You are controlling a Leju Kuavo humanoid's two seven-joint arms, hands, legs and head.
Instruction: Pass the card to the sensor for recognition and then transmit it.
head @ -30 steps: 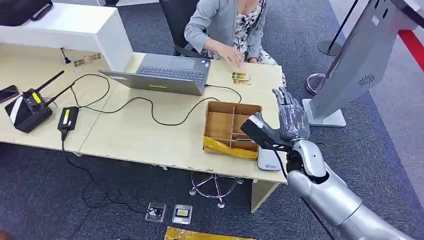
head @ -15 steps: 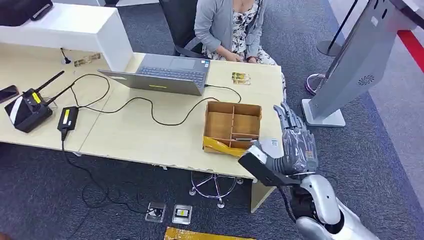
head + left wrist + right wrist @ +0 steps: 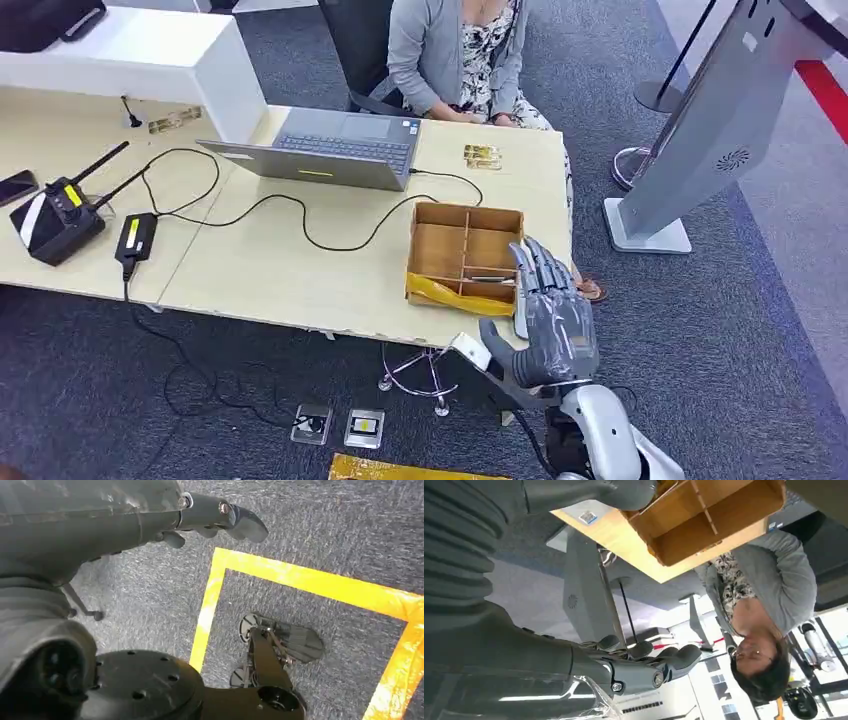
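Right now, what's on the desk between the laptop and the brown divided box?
In the head view, a black cable loops across bare desktop between the laptop and the cardboard box.

Pale wooden desk (image 3: 300, 270), long, on dark grey carpet (image 3: 720, 330). On top, from the left: dark flat phone-like object (image 3: 17, 186) at the edge, black router box with antennas (image 3: 58, 218), black power brick (image 3: 135, 237) with a black cable (image 3: 300, 215) looping toward the open grey laptop (image 3: 335, 150). White raised counter block (image 3: 140, 62) at the back left. Small yellow cards (image 3: 482, 156) near the far right corner. Brown cardboard divided box (image 3: 466, 255) near the front right edge, yellow tape on its front. Beside the box, a white flat device (image 3: 521, 318), possibly the sensor, mostly hidden.
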